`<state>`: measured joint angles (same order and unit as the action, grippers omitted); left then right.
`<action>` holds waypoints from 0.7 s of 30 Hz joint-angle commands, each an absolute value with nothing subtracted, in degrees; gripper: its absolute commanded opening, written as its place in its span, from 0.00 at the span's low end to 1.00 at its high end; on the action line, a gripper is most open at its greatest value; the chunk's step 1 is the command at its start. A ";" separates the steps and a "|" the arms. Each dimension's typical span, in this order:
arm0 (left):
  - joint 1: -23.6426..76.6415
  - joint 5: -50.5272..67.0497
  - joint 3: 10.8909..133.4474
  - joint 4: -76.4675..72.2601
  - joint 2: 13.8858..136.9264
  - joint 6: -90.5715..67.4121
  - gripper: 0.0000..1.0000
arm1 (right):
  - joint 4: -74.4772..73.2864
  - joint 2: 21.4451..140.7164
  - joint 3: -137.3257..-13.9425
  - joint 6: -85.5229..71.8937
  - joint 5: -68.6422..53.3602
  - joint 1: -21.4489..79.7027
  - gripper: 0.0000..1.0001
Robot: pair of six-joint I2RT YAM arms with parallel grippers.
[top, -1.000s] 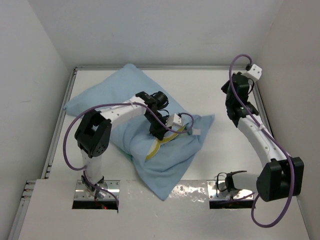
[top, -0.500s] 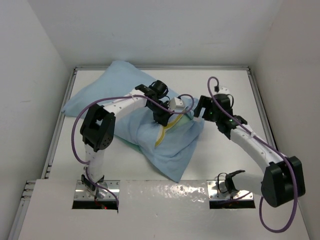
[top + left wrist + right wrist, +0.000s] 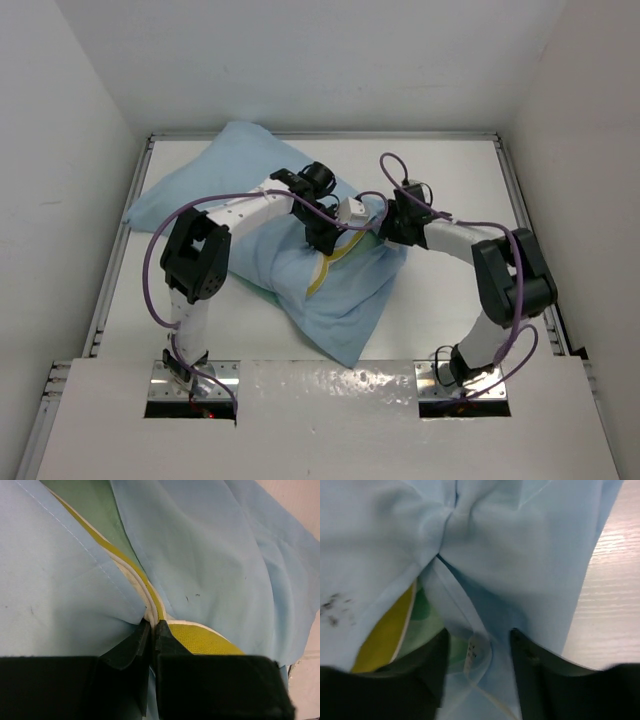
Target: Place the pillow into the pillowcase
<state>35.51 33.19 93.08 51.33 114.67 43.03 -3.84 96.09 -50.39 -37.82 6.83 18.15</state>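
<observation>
Two arms meet at the mouth of the pillowcase (image 3: 200,195), which lies in a diagonal heap across the worktop (image 3: 450,170), its long axis running from the far left corner towards the near centre. The pillow (image 3: 322,272) sits almost wholly inside; only a strip of its yellow edge band and white piping shows at the opening, which faces the right arm. The left pincer (image 3: 152,630) is clamped together on that exposed edge, where the band meets the pale blue hem; whether the hem is caught in the same grip cannot be told. The right pincer (image 3: 477,632) is at the mouth from the other side, its fingers apart and straddling a loose fold of the case that carries a small white tag (image 3: 472,652), with green lining and yellow band showing just behind. The cloth lies directly between and ahead of those open fingers, so the right arm looks the better placed to take the hem and draw it over the last bared edge. The task appears close to finished.
</observation>
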 commanded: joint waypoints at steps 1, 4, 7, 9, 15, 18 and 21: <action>34.89 35.51 94.04 52.64 113.03 43.15 0.00 | -0.62 98.96 -50.71 -40.43 5.98 18.19 0.44; 34.28 35.59 95.00 54.39 112.85 43.94 0.00 | -1.58 101.86 -51.23 -41.75 4.75 17.93 0.46; 33.31 36.03 96.85 57.03 112.59 46.30 0.00 | -3.25 103.09 -51.59 -41.92 7.54 17.75 0.28; 33.13 36.82 98.25 61.07 112.33 49.37 0.00 | -4.13 102.92 -51.94 -43.59 10.62 16.53 0.00; 33.40 39.11 96.69 72.50 111.45 57.90 0.00 | -1.24 97.50 -53.69 -47.03 19.23 9.14 0.00; 33.57 36.04 92.92 71.82 111.88 58.54 0.00 | -0.35 93.27 -54.66 -43.60 19.78 9.23 0.00; 33.57 33.84 91.15 69.88 113.37 56.18 0.00 | 2.36 89.66 -53.01 -42.19 17.32 9.32 0.00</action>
<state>33.76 36.64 94.21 62.17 113.82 55.66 -4.03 95.42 -50.98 -44.97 10.85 10.79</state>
